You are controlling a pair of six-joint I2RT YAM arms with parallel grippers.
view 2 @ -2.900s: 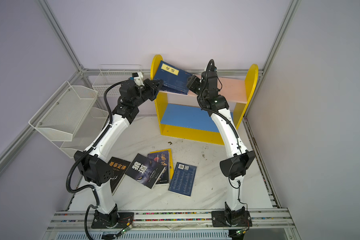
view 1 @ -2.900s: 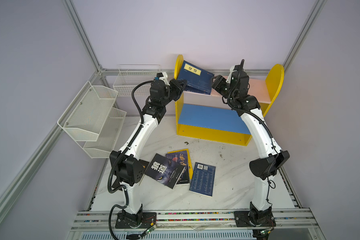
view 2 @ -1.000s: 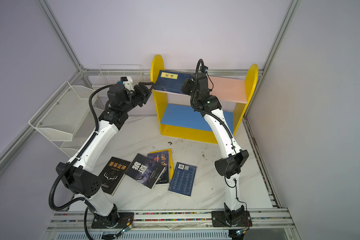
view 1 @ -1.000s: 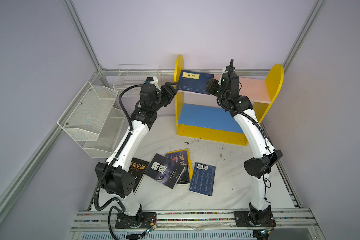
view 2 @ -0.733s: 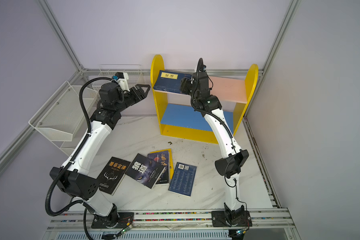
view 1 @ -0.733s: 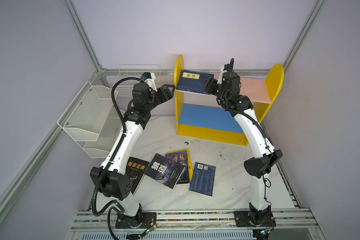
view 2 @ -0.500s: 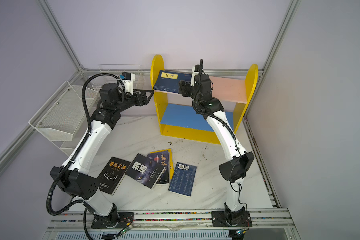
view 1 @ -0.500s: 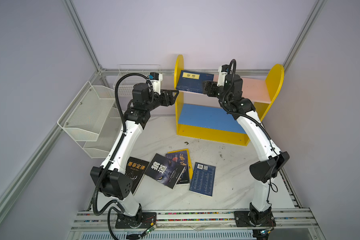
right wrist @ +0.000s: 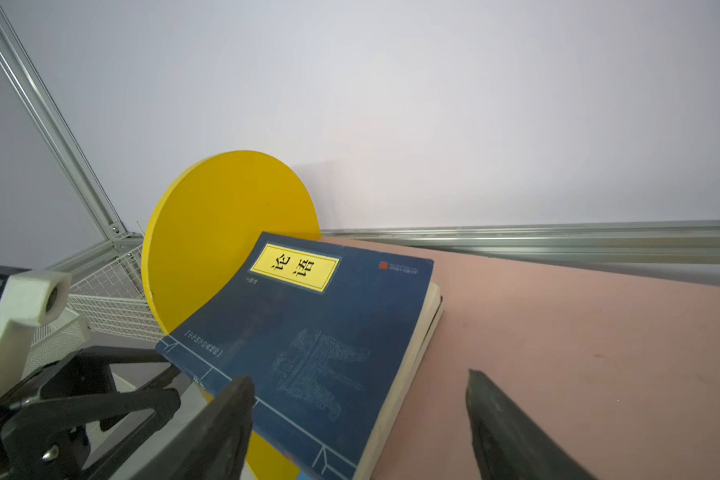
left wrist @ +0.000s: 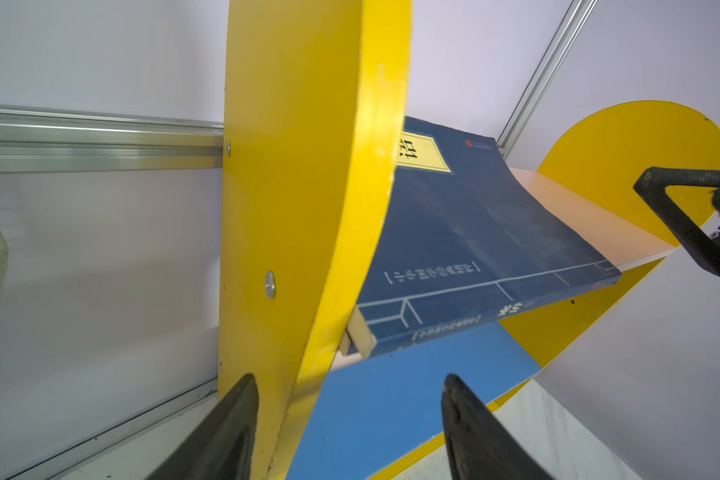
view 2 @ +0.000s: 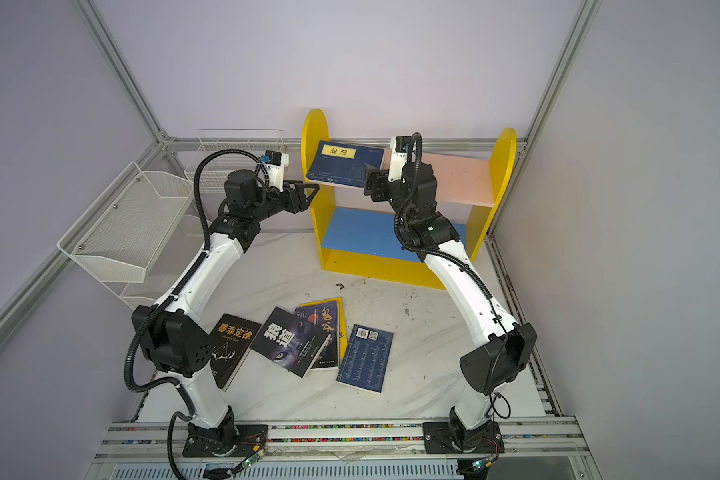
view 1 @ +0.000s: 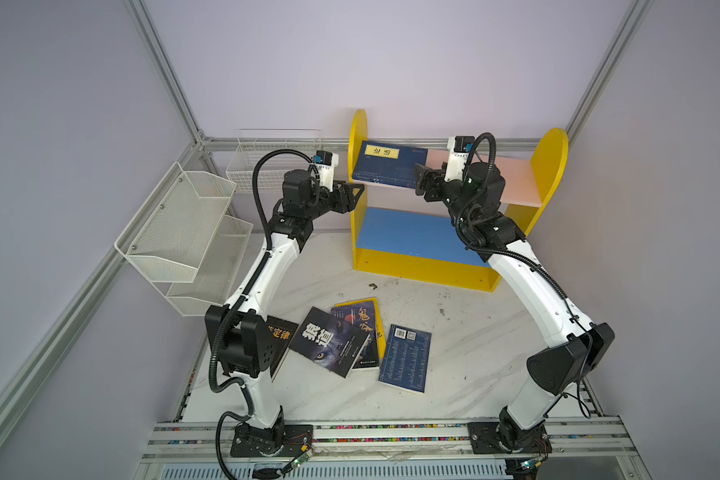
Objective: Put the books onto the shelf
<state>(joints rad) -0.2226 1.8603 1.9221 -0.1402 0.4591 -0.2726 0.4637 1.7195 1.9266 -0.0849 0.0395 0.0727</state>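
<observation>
The navy book (view 1: 385, 170) with the yellow title label lies flat on the pink upper board (view 1: 512, 183) of the shelf (view 1: 551, 166). It sits at the board's left end, curling up against the yellow side panel and jutting past the front edge. The right gripper (view 1: 420, 183) is at the book's right edge, jaws apart and clamping nothing. The left gripper (view 1: 356, 193) is just outside the left panel, jaws also apart and empty. Five more books (view 1: 329, 343) lie on the left and middle of the counter, some of them overlapping.
</observation>
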